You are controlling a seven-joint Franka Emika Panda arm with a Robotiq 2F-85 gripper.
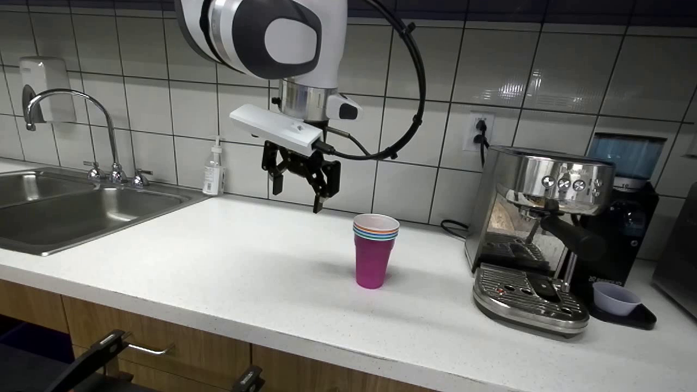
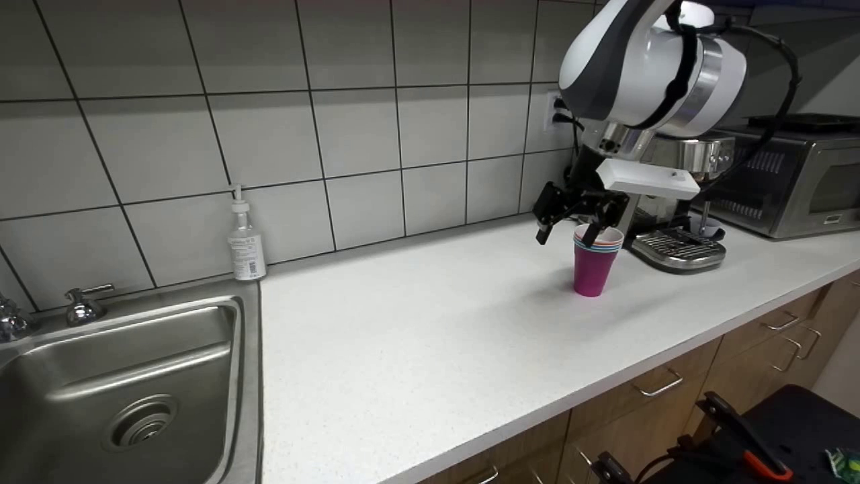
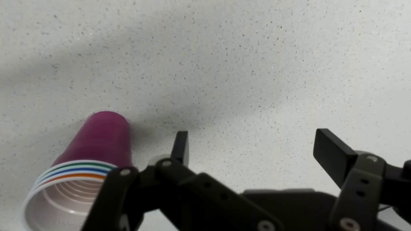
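A stack of several plastic cups stands upright on the white counter. Its magenta outer cup (image 1: 372, 262) shows below white, orange, blue and green rims, and the stack appears in both exterior views. Above the counter, my gripper (image 1: 298, 197) hangs open and holds nothing. In the wrist view the cup stack (image 3: 102, 141) lies to the left of the open gripper (image 3: 252, 141), and the left-hand finger linkage hides part of its rim. From an exterior view, one finger of the gripper (image 2: 566, 236) overlaps the rim of the cups (image 2: 594, 272); no contact can be made out.
An espresso machine (image 1: 536, 239) stands beside the cups, with a grinder (image 1: 621, 228) and small pale bowl (image 1: 615, 298) alongside. A soap bottle (image 2: 246, 245) is against the tiled wall by the sink (image 2: 245, 376). A microwave (image 2: 793, 178) sits at the far end.
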